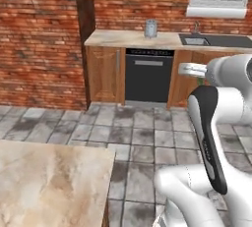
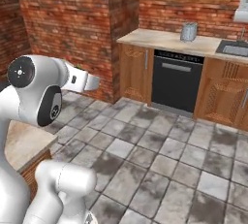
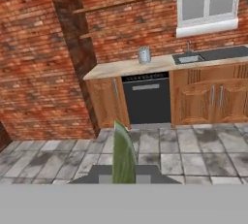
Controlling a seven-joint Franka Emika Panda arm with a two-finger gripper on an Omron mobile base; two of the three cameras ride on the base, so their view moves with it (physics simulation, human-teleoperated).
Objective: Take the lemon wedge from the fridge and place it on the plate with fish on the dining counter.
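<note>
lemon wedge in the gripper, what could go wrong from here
The lemon wedge is pinched by its thin edge in the gripper, standing well past the fingertips, so it could slip or twist out while the arm is carried across the tiled floor. Only a corner of the dining counter shows, so a hasty release might land near the edge.

claw pinching lemon wedge; beyond, dishwasher, sink, brick wall.
</note>
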